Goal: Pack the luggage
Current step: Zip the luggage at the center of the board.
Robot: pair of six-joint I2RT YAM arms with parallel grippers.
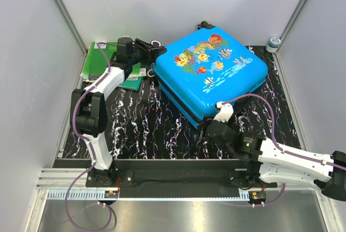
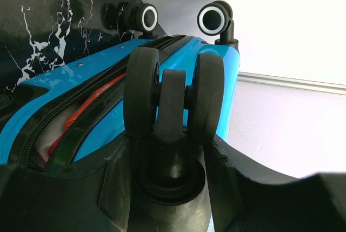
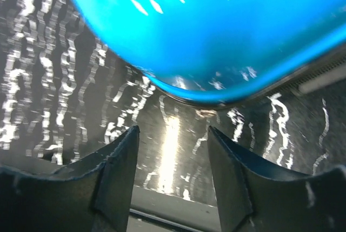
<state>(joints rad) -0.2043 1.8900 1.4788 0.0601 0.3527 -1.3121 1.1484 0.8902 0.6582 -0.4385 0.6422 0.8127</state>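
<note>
Luggage, your bright-blue hard-shell fish-print suitcase (image 1: 211, 72), lies closed toward the black marbled mat's (image 1: 140, 118) far right corner; left gripper (image 2: 172, 151) clamps its black wheel (image 2: 141, 91), right gripper (image 3: 173, 145) gapes empty

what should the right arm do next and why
Probably ease the right gripper toward the zipper to find its pull. It is open and empty at a corner of the luggage, the left gripper clamps a wheel, and the zipper is not fully shut.

The top view looks down from behind over the whole table (image 1: 140, 118). Both wrist views press close to the suitcase (image 1: 211, 72): left at its far-left wheel (image 2: 173, 99), right, blurred, at its near corner.
</note>
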